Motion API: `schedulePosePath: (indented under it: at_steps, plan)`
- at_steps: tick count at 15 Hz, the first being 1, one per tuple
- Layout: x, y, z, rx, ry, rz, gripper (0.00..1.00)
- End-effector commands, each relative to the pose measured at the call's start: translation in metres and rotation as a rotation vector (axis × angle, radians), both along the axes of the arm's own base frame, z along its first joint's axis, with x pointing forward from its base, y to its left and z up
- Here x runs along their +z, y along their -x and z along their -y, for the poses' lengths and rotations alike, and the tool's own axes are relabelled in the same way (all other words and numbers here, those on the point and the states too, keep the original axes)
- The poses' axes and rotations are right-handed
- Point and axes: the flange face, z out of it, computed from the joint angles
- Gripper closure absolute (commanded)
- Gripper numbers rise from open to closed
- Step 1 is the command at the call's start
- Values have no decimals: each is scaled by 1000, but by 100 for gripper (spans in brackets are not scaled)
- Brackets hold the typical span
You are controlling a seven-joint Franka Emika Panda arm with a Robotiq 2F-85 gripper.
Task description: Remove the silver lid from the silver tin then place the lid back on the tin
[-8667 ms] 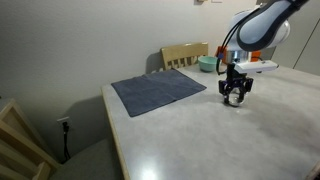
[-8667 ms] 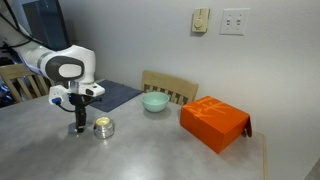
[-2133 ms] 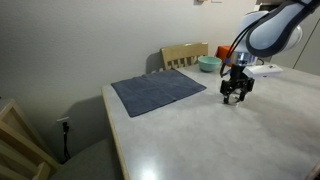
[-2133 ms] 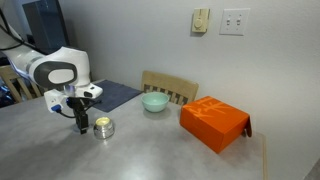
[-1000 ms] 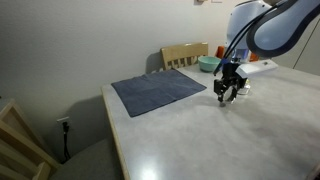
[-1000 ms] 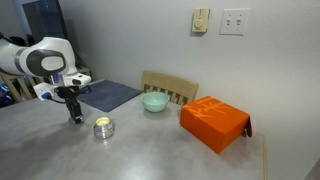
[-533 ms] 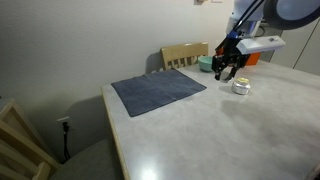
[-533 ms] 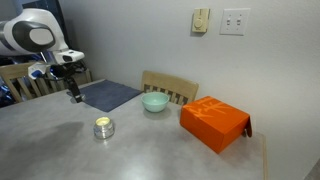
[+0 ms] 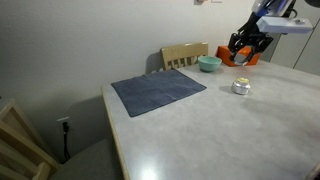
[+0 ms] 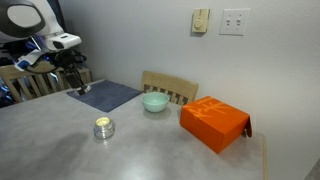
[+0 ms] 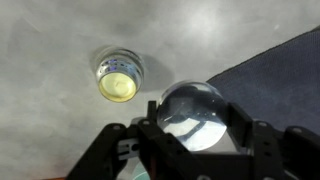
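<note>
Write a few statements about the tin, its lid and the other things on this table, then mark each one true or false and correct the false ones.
1. The silver lid sits closed on the silver tin. False: the claw grips the lid in the air, and the tin stands open.
2. The tin stands on the bare table, off the dark cloth. True.
3. The teal bowl rests on top of the orange box. False: it stands on the table beside the box.
4. The claw hangs well above the table. True.
</note>
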Motion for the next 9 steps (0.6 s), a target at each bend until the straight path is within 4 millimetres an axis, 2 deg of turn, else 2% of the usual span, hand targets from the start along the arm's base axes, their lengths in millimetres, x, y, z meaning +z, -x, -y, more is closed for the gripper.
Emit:
schedulePosePath:
  at_steps: [1, 3, 5, 9]
  plan:
    - [1, 22, 46, -86, -45, 41, 56]
    - [-9, 21, 66, -125, -63, 24, 56]
    - [-23, 18, 78, -160, -73, -14, 56]
    - [-46, 9, 78, -130, -130, -94, 56]
